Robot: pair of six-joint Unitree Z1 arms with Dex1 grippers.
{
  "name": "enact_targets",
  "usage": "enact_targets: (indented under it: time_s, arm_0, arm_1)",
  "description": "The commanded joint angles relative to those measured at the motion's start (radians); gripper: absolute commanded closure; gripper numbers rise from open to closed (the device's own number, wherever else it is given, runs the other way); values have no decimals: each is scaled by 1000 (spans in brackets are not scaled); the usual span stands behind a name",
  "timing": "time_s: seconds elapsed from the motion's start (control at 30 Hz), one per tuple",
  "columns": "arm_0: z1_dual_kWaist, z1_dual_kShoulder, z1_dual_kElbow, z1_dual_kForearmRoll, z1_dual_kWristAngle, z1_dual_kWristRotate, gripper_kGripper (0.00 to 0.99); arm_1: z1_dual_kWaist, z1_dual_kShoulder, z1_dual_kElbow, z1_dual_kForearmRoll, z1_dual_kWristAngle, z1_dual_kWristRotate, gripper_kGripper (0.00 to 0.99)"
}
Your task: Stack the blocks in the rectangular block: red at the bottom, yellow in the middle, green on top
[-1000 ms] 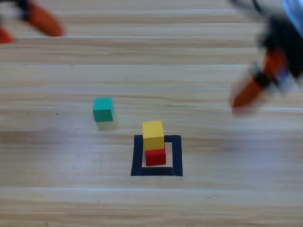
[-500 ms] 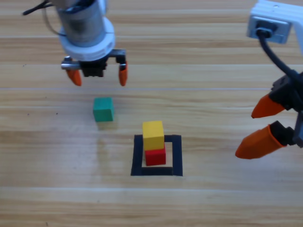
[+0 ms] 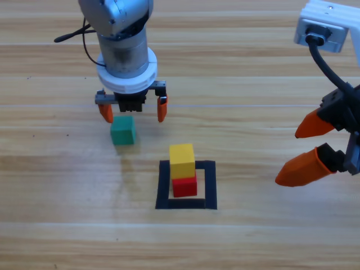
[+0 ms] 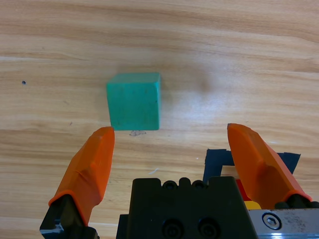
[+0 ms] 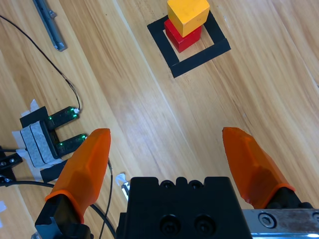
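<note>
Hovering just above and behind the green cube [image 3: 122,130], the left gripper [image 3: 134,110] points straight down at the table [image 3: 253,236] with its orange jaws spread wide and nothing between them. From the high view, the cube sits just in front of the left jaw tip rather than centred in the gap. The left wrist view agrees: the green cube [image 4: 134,101] lies on bare wood beyond the jaw tips, nearer the left-hand jaw, touching neither jaw.

To the right of the green cube and nearer the front of the table lies the black tape outline [image 3: 186,185]. Inside it the red cube [image 3: 184,186] rests on the wood, and the yellow cube [image 3: 181,161] sits on top of the red one. The green cube stands apart from this outline, outside it.

Well to the right of the green cube, past the outline, the right gripper [image 3: 306,149] hangs near the picture's right edge, its jaws also set wide and empty. Its wrist view looks down from a distance on the outline [image 5: 189,45] with the yellow cube [image 5: 188,16] over the red cube [image 5: 182,35], and on cables [image 5: 45,74] and a small device with green lights [image 5: 47,132] at the view's left side.
</note>
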Motion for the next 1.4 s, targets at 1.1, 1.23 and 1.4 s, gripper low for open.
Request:
enact_targets:
  time_s: [1.1,1.23,1.4]
  arm_0:
    - [79,2,159,-133,-64,45,31]
    - [79,14,158,-141,-59,42,31]
    - [85,19,164,-165,-60,36,34]
  arm_1:
    - [-19,42,15,-18,-6,10,0]
    - [-19,44,13,-18,-6,10,0]
    - [-19,42,13,-18,-6,11,0]
